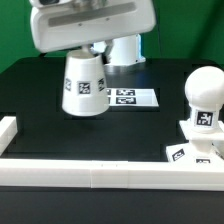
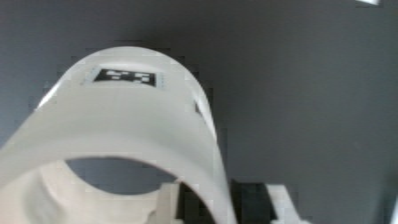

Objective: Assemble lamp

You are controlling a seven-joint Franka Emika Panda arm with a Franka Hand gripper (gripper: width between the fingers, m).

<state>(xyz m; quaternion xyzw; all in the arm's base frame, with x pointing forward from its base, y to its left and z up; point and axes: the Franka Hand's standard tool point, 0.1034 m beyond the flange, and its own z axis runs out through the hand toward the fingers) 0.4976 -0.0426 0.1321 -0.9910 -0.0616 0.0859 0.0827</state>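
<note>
The white tapered shade hangs upright left of centre in the exterior view, with a square tag on its side. My gripper comes down on its top rim and is shut on the shade's wall. The shade is clear of the table. In the wrist view the shade fills much of the picture's left half, and its wall runs between my gripper's fingers. The round-headed bulb stands upright on the squat base at the exterior view's right, apart from the shade.
The marker board lies flat on the black table just behind and right of the shade. A white rail runs along the table's front edge, with a short white block at its left end.
</note>
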